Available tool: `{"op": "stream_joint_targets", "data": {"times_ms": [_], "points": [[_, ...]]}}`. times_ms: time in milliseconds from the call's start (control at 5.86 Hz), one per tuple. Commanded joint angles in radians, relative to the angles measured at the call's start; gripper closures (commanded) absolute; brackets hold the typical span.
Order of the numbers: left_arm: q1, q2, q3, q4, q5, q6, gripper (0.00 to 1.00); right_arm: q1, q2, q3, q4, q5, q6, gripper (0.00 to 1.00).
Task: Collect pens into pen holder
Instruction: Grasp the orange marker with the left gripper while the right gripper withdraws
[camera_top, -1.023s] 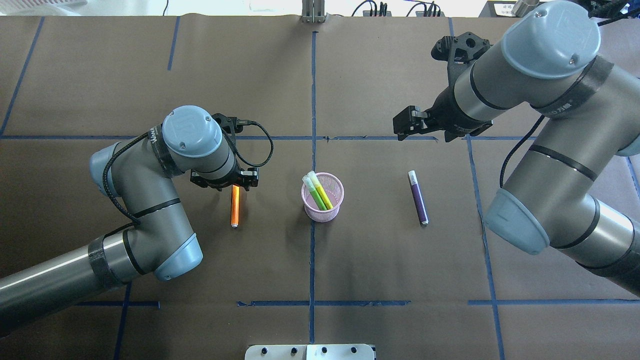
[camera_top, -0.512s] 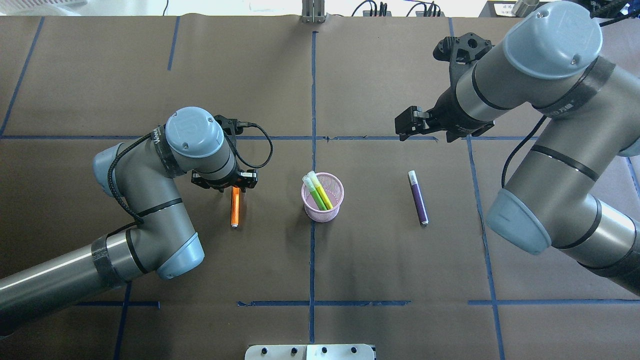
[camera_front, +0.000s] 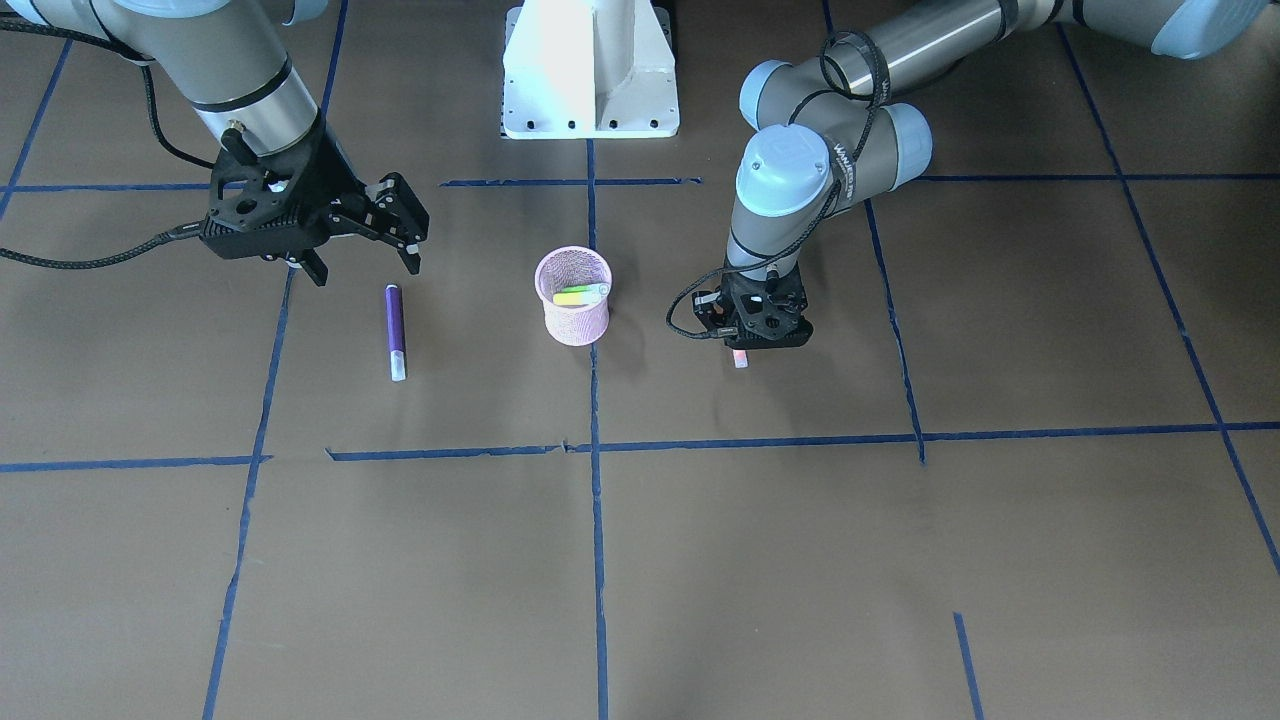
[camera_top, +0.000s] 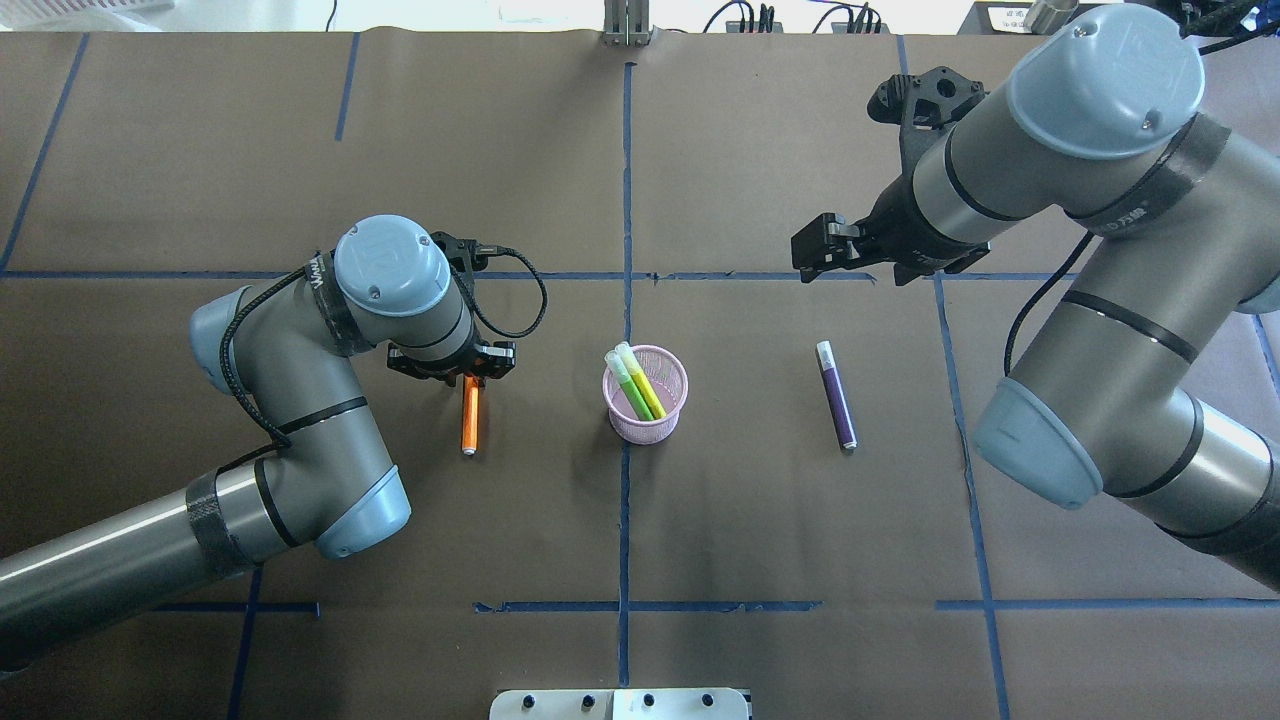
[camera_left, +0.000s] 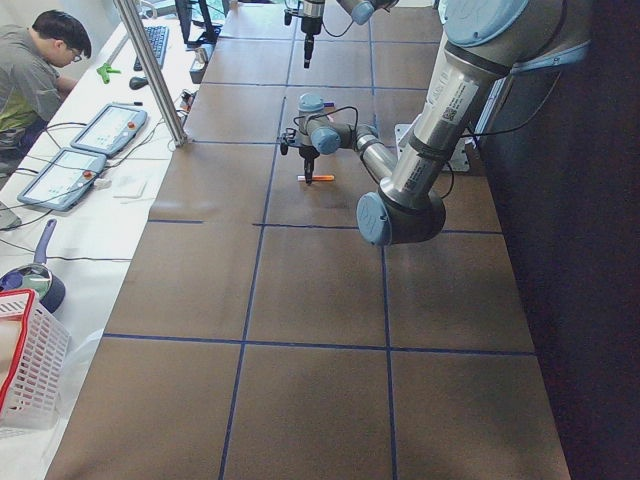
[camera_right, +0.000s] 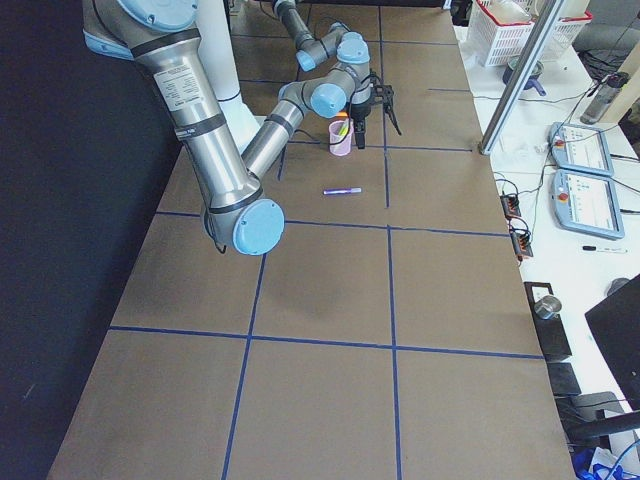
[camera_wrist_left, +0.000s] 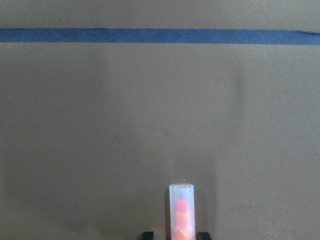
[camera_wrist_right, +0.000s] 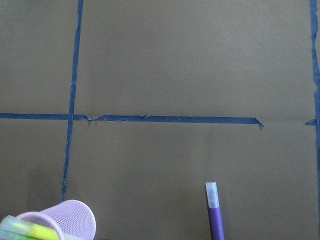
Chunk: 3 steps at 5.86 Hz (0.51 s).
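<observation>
The pink mesh pen holder (camera_top: 648, 428) stands upright near the middle of the table, just beside the centre tape line (camera_top: 626, 180), and I count one green and one yellow pen already leaning inside it with their pale caps over the rim. That leaves two to collect. The orange pen (camera_top: 469, 420) lies flat on the brown paper (camera_top: 760, 560) on my left arm's side of the cup, well apart from it. The purple pen (camera_top: 836, 395) lies flat on the other side, also apart from the cup, with its pale cap pointing away from the robot's base. My left gripper (camera_top: 468, 376) points straight down over the far, capped end of the orange pen. In the left wrist view the two fingertips (camera_wrist_left: 147, 234) sit on either side of the translucent cap with a sliver of paper showing between each tip and the cap, so I read the jaws as apart and straddling it, not yet clamped. My right gripper (camera_front: 420, 252) hangs above the table beyond the purple pen's cap, tilted, with its fingers spread and nothing between them. By my reckoning the job is about half done: the orange pick comes next, and the purple pen is untouched.
</observation>
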Motion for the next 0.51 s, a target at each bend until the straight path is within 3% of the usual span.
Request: {"op": "stream_joint_targets", "data": {"times_ms": [0, 341], "points": [[0.002, -0.002, -0.003, 0.000, 0.000, -0.001, 1.00, 0.000, 0.001, 0.000, 0.000, 0.000, 0.000, 0.00], [0.000, -0.012, -0.041, 0.006, 0.001, -0.001, 1.00, 0.000, 0.001, 0.000, 0.002, 0.000, 0.000, 0.00]]}}
